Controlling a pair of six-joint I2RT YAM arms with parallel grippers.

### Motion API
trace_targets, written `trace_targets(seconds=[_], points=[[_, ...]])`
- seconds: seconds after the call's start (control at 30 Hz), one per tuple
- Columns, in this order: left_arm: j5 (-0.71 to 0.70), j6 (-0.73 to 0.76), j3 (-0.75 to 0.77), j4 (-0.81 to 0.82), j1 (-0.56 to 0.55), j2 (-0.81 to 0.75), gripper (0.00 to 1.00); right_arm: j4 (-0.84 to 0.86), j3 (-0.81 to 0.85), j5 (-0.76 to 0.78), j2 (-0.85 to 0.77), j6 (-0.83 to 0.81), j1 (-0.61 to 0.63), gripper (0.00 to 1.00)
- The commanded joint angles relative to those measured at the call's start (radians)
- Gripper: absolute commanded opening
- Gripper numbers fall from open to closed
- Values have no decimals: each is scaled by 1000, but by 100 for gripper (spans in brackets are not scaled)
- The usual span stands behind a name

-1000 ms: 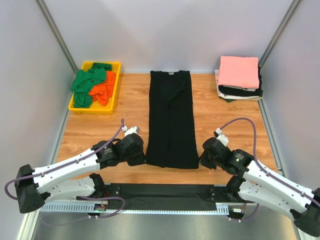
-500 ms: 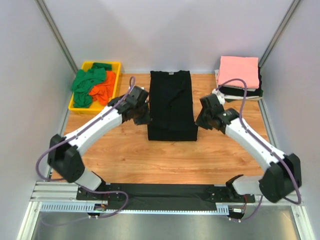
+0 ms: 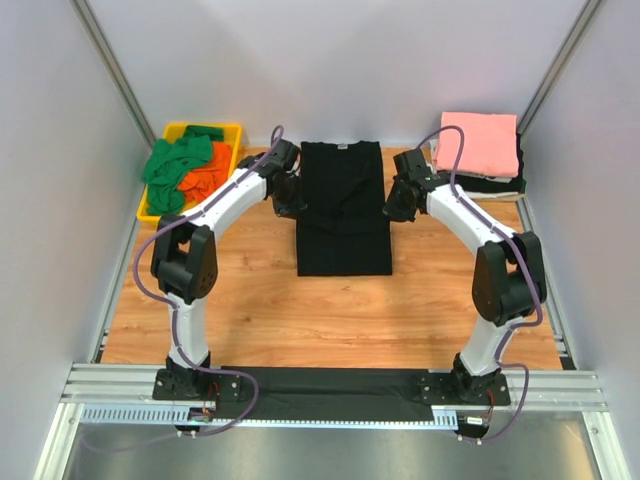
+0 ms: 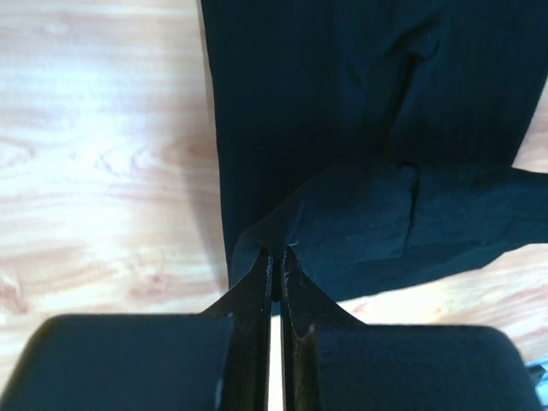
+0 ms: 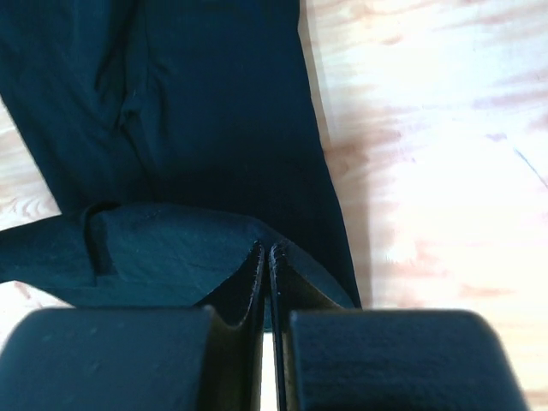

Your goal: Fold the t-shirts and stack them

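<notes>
Lying at the centre of the surface (image 3: 250, 300), the black t-shirt (image 3: 343, 225) runs its long axis 12-to-6, collar at 12, lower part doubled over toward 12. The left fingers (image 4: 253, 300) are pinched tight on the lifted fold at its 9 o'clock edge; the right fingers (image 5: 244, 295) are clamped likewise at 3 o'clock.

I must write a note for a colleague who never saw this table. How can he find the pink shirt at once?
On the wooden table, go to the far right corner, where a pile of folded shirts lies. The pink shirt is the top one. It is the only pink thing there: the layers under it are white and black.
</notes>
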Motion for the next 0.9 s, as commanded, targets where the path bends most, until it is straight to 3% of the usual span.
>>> trace_targets(seconds=[0.0, 0.33, 0.37, 0.4, 0.47, 0.5, 0.53, 0.57, 0.63, 0.7, 0.77, 0.87], points=[[27, 60, 89, -16, 17, 43, 0, 30, 74, -29, 58, -39, -16, 0], [98, 66, 256, -12, 57, 229, 4, 45, 215, -70, 231, -31, -61, 0], [104, 48, 293, -55, 66, 281, 12, 24, 249, -72, 256, -20, -69, 5], [136, 11, 398, -83, 92, 312, 18, 15, 290, -107, 321, -4, -96, 22], [181, -15, 538, -147, 138, 423, 36, -72, 523, -110, 461, 13, -125, 41], [237, -47, 701, -166, 157, 467, 37, -123, 647, -109, 515, 27, -156, 45], [267, -70, 789, -192, 177, 508, 39, -230, 876, -145, 569, 30, -170, 46], [332, -90, 855, -219, 212, 559, 47, -286, 1002, -162, 656, 32, -177, 47], [373, -135, 876, -198, 238, 545, 54, -391, 1149, -162, 686, 20, -185, 48], [350, -120, 742, -152, 251, 438, 56, -368, 1061, -155, 583, -2, -172, 48], [328, -92, 622, -106, 249, 313, 56, -221, 739, -147, 392, -13, -159, 48], [310, -68, 425, -83, 243, 194, 54, -93, 487, -151, 205, -29, -119, 48]])
